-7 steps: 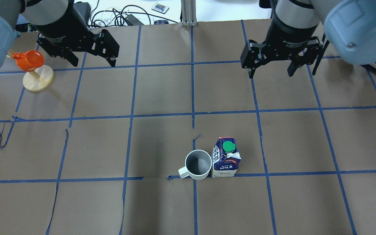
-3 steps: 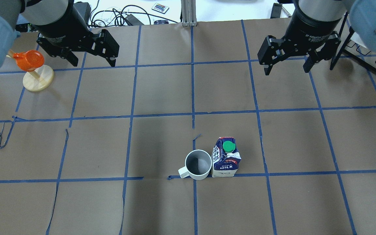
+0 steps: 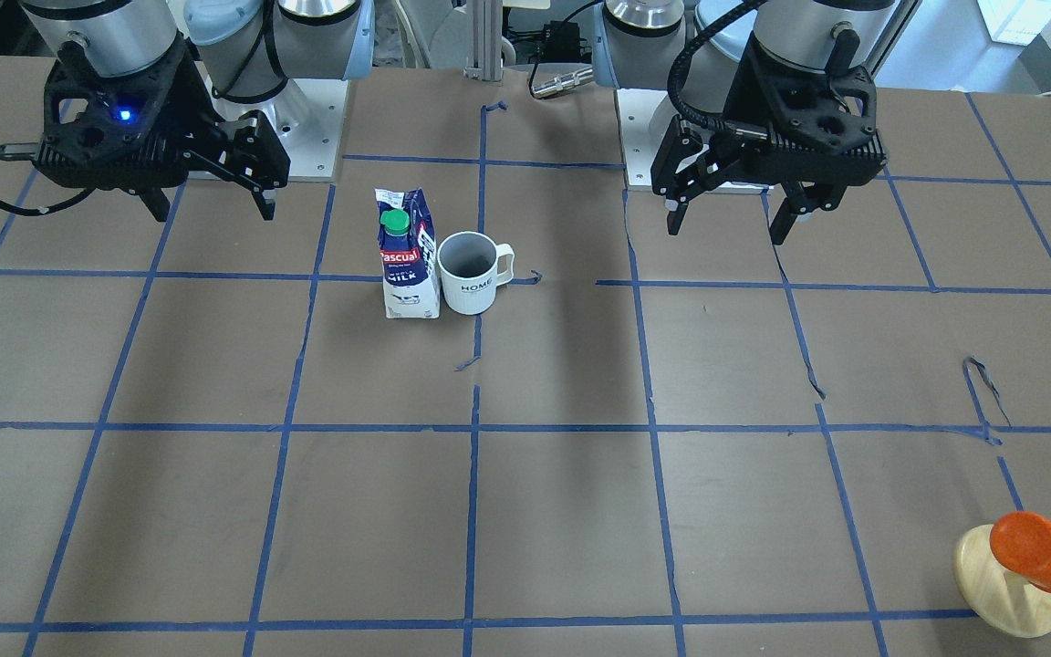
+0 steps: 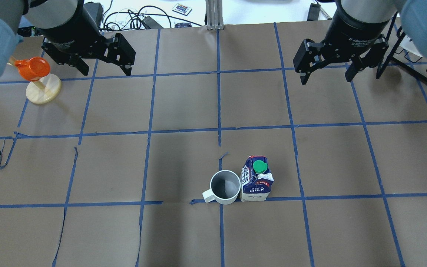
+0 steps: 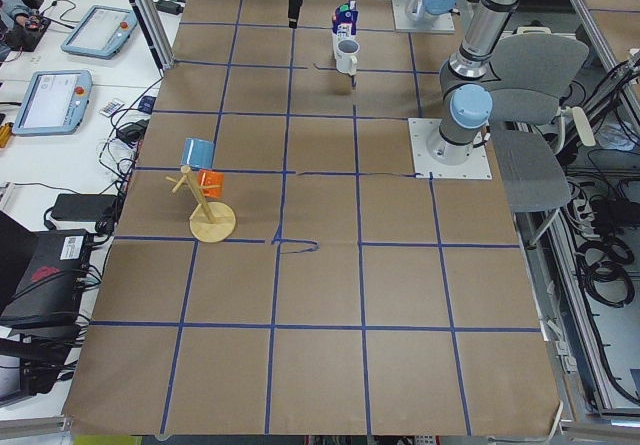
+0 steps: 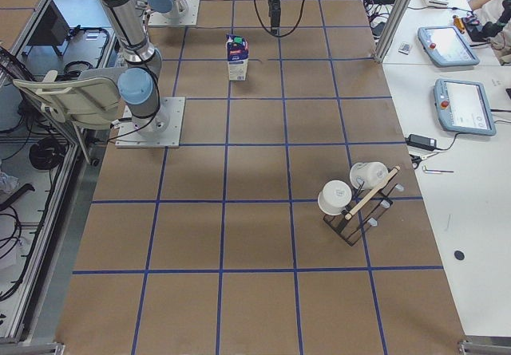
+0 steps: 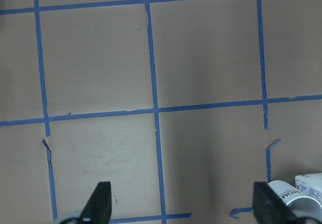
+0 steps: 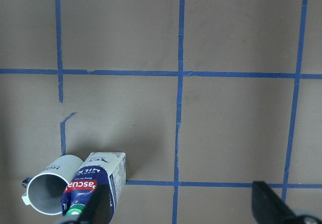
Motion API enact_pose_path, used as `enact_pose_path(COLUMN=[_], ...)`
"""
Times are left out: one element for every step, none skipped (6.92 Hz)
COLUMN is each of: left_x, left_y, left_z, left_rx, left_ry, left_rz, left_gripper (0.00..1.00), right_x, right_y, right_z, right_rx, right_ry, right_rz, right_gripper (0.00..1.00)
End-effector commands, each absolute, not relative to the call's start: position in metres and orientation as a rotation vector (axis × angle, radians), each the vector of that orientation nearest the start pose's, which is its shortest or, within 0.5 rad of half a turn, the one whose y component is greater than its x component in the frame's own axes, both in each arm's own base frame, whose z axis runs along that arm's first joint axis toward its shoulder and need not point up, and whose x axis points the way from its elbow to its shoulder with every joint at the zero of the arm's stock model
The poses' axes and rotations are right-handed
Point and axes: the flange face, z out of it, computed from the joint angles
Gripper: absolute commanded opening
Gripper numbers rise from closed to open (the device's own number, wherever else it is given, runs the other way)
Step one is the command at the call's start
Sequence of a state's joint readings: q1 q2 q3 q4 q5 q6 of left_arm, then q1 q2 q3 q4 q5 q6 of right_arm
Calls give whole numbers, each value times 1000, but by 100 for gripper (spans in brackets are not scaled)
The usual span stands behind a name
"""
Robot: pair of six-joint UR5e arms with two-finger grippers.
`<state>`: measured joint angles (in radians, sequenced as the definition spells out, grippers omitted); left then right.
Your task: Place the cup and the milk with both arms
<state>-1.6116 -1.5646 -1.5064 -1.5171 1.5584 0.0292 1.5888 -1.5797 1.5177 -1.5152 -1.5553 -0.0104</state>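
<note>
The white cup (image 4: 225, 187) with grey inside stands upright near the table's middle, handle to the view's left, touching the milk (image 4: 256, 180) carton on its right. Both show in the front view, cup (image 3: 473, 272) and milk (image 3: 407, 265). My left gripper (image 4: 106, 72) is open and empty, high at the far left. My right gripper (image 4: 325, 79) is open and empty, high at the far right. Neither touches anything. The right wrist view shows the cup (image 8: 48, 196) and milk (image 8: 95, 181) at lower left. The left wrist view catches the cup's rim (image 7: 289, 196) at lower right.
An orange cup on a wooden stand (image 4: 37, 79) sits at the far left, well beyond my left arm. A rack with white mugs (image 6: 359, 195) stands at the table's right end. Cables (image 4: 132, 18) lie beyond the far edge. Blue tape lines grid the brown table (image 4: 184, 104).
My right gripper has moved to the right and farther from the cup and milk, still open. The left arm, cup and milk have not moved.
</note>
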Motion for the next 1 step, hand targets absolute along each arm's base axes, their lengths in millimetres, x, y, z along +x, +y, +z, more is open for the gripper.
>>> enact_pose_path(left_x=[-155], left_y=[-494], left_z=[529], left_rx=[112], left_ry=[3145], left_rz=[-196], left_gripper=[100], right_x=[142], right_y=[-485], right_z=[514], right_rx=[-41], right_ry=[3134], right_rz=[-12], right_gripper=[100])
